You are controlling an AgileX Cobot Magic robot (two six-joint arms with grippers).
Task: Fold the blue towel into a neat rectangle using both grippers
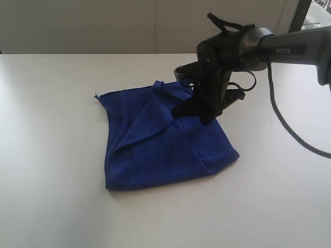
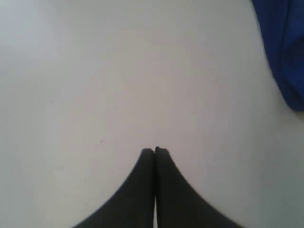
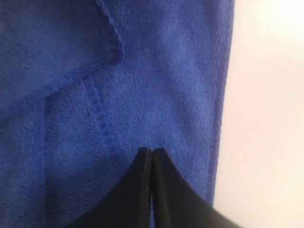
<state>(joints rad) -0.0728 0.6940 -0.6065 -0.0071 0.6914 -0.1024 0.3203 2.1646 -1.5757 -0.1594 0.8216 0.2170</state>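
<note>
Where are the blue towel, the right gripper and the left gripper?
blue towel (image 1: 155, 157): exterior view, middle of its flat front part.
right gripper (image 3: 151, 150): right wrist view, between its shut fingertips.
left gripper (image 2: 155, 150): left wrist view, between its shut fingertips.

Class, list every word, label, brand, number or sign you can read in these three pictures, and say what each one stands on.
"PIPER": pale letters on the dark grey tubular arm link in the exterior view; the first letters are blurred, so the reading is not certain.
Deep royal-blue terry towel: no readable text or label shows in any view.
Left and right wrist views: no text at all.
</note>
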